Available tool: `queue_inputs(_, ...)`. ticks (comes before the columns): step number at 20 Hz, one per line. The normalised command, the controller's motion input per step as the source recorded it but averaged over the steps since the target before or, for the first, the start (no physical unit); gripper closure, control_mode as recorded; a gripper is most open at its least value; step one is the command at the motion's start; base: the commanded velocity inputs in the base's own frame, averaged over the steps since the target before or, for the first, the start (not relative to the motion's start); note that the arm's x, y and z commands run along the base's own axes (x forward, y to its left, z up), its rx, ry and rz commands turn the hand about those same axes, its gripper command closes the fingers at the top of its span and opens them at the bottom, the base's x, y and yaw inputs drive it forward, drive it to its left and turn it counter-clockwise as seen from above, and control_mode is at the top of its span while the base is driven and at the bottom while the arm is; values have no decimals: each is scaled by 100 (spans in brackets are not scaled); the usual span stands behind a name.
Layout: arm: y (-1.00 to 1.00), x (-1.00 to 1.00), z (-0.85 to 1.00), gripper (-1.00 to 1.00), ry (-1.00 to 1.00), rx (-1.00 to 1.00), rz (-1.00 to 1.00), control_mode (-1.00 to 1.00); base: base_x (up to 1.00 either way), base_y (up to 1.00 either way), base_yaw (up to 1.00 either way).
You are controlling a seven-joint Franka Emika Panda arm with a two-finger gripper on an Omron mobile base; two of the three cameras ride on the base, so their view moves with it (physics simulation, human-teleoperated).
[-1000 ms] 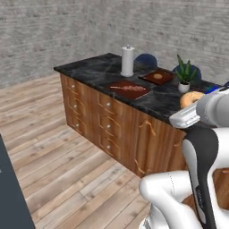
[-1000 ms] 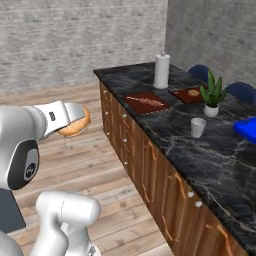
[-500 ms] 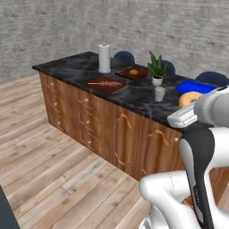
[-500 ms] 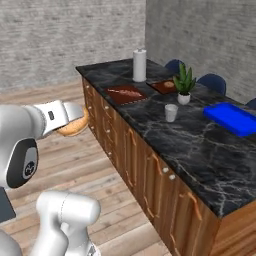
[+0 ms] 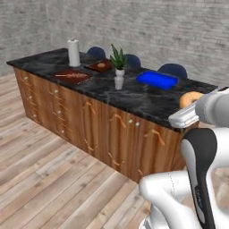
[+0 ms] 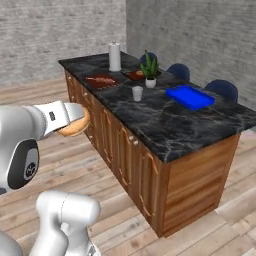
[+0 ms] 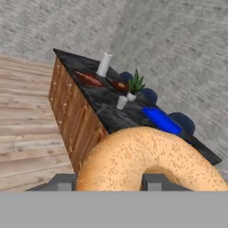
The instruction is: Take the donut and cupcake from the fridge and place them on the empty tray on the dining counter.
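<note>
My gripper point(image 6: 75, 121) is shut on the donut point(image 6: 76, 126), a tan sugared ring held out in the air beside the dining counter point(image 6: 165, 125). In the hand view the donut point(image 7: 147, 160) bulks large between the fingertips point(image 7: 156, 181). The left base view has the donut point(image 5: 191, 98) just past the counter's near end point(image 5: 134, 96). The bright blue tray point(image 5: 156, 79) lies empty on the black marble top, towards the chair side, and it appears again as the tray point(image 6: 190, 97) and the tray point(image 7: 161, 120). The cupcake and the fridge are out of view.
On the counter stand a paper towel roll point(image 5: 74, 53), a potted plant point(image 5: 118, 60), a small cup point(image 5: 118, 82) and two reddish-brown trays point(image 5: 71, 76) point(image 5: 100, 66). Blue chairs point(image 5: 172, 69) line the far side. Wooden floor runs along the counter's drawer side.
The whole picture has shifted, so the base has driven along the counter; its near end and the blue tray have come into view. The donut stays held in the gripper.
</note>
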Motion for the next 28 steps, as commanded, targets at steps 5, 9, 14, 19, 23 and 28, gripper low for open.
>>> queue_inputs(5,0,0,0,100,0,0,0,100,-71,-58,-21)
queue_inputs(9,0,0,0,100,0,0,0,100,-13,-71,-25)
queue_inputs(14,0,0,0,100,0,0,0,100,14,-84,-18)
queue_inputs(19,0,0,0,100,0,0,0,100,3,-79,-14)
queue_inputs(23,0,0,0,100,0,0,0,100,22,-99,-13)
queue_inputs(28,0,0,0,100,0,0,0,100,57,-100,-11)
